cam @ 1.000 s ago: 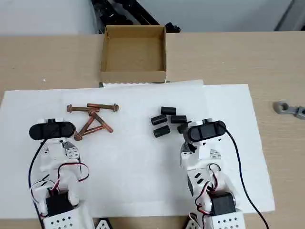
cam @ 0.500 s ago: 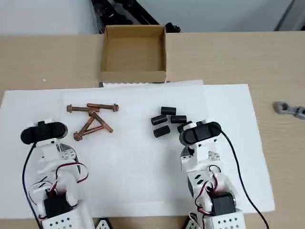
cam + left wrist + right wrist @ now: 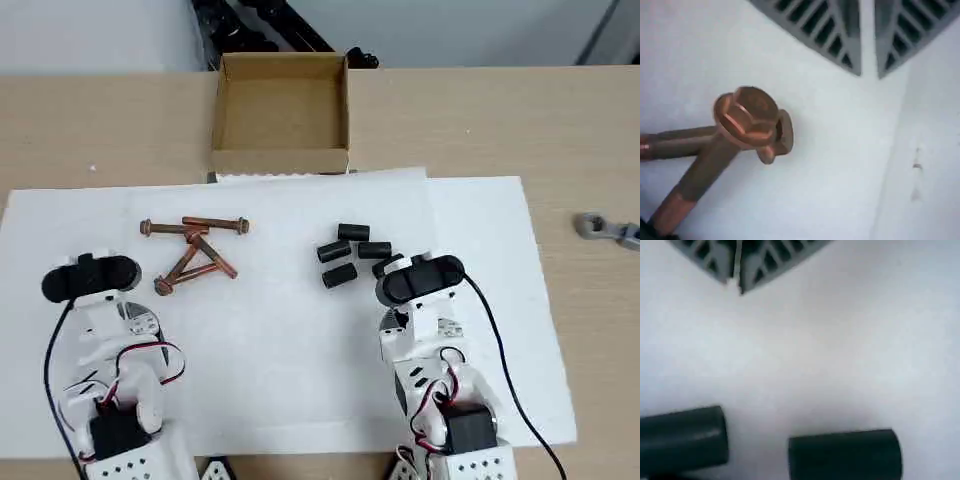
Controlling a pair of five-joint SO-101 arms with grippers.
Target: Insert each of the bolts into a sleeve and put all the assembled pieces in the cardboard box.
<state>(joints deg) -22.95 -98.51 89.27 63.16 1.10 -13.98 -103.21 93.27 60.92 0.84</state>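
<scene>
Several copper bolts [image 3: 190, 247] lie in a loose pile on the white sheet, left of centre. Several black sleeves [image 3: 350, 251] lie right of centre. The open cardboard box [image 3: 281, 160] stands behind them and holds nothing. My left arm [image 3: 90, 278] sits just left of the bolts. In its wrist view the left gripper [image 3: 869, 75] is shut, close to the hex head of a bolt [image 3: 750, 120] that lies across another bolt [image 3: 670, 143]. My right arm [image 3: 420, 279] stands by the nearest sleeve. The right gripper [image 3: 736, 286] is shut, a short way from two sleeves [image 3: 845, 454] [image 3: 682, 440].
The white sheet [image 3: 290, 350] covers the middle of the wooden table. A grey metal tool [image 3: 605, 229] lies near the right edge. Dark gear [image 3: 250, 25] stands behind the box.
The left arm has drawn a little to the left, away from the bolt pile. The right arm has shifted slightly left. Bolts and sleeves lie as before.
</scene>
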